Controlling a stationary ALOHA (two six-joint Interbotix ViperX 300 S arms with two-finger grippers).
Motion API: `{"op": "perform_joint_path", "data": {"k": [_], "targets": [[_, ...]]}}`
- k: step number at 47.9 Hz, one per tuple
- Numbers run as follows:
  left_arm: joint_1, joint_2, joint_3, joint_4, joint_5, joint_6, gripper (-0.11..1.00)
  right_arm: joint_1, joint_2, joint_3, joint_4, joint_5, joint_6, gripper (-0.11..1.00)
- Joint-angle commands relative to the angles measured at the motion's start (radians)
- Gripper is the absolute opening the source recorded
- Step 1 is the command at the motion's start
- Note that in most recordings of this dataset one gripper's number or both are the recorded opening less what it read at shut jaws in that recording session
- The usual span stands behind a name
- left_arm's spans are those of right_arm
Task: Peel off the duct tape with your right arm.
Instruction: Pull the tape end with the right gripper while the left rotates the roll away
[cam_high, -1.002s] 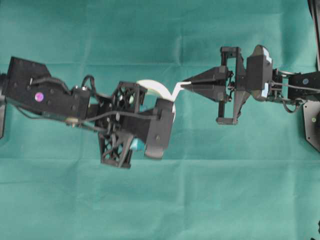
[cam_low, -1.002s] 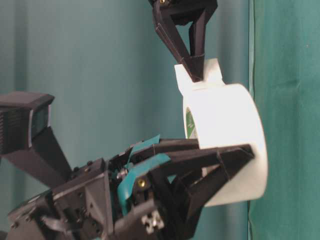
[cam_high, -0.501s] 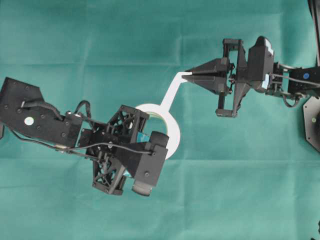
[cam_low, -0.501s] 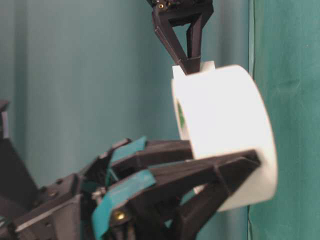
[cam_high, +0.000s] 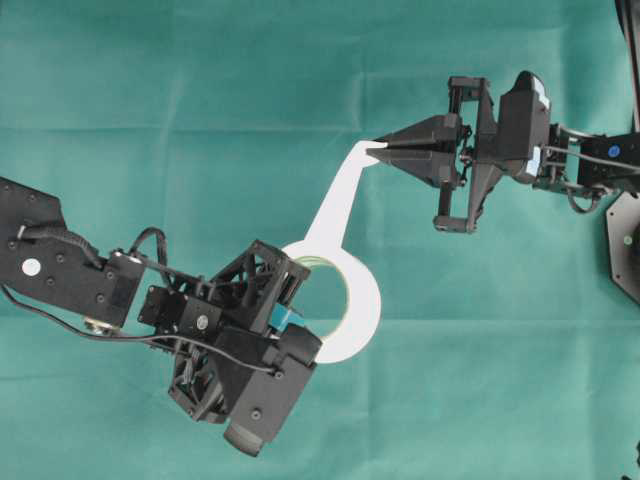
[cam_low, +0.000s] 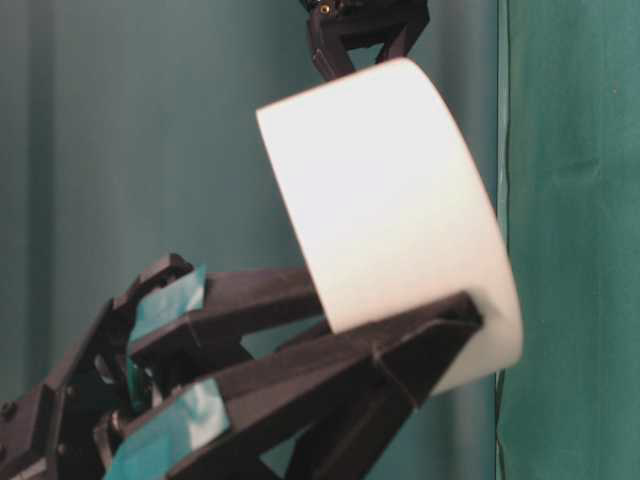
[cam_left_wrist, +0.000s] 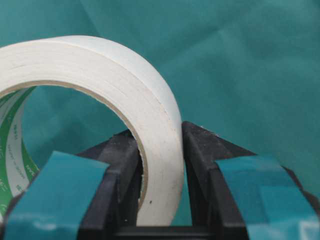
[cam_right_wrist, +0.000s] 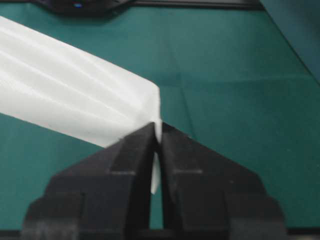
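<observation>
The white duct tape roll (cam_high: 350, 300) with a green-printed core hangs above the green cloth, held by my left gripper (cam_high: 290, 300), the one with teal-taped fingers, which is shut on the roll's wall (cam_left_wrist: 160, 145). A loose white strip (cam_high: 335, 200) runs from the roll up and right to my right gripper (cam_high: 372, 150). That plain pointed gripper is shut on the strip's end (cam_right_wrist: 156, 125). In the table-level view the roll (cam_low: 390, 220) fills the middle, with the left fingers (cam_low: 300, 370) under it and the right gripper (cam_low: 362, 30) above.
Green cloth (cam_high: 480, 380) covers the whole table. A black base part (cam_high: 625, 240) sits at the right edge. In the table-level view a vertical cloth edge (cam_low: 502, 150) stands just right of the roll.
My left gripper has carried the roll down the overhead view, away from the right gripper. The peeled strip between them has grown longer. The right gripper has stayed nearly still.
</observation>
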Motion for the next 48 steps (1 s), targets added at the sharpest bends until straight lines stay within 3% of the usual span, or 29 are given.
{"op": "perform_joint_path", "data": {"k": [1, 21, 48], "targets": [[-0.051, -0.055, -0.029, -0.009, -0.029, 0.014, 0.20, -0.029, -0.006, -0.002, 0.006, -0.002, 0.000, -0.09], [-0.044, -0.087, -0.020, -0.009, -0.135, 0.112, 0.20, -0.040, 0.038, -0.008, 0.008, -0.002, 0.000, -0.09], [-0.035, -0.176, 0.081, -0.009, -0.439, 0.186, 0.20, -0.044, 0.101, -0.025, 0.008, -0.002, 0.002, -0.09]]}}
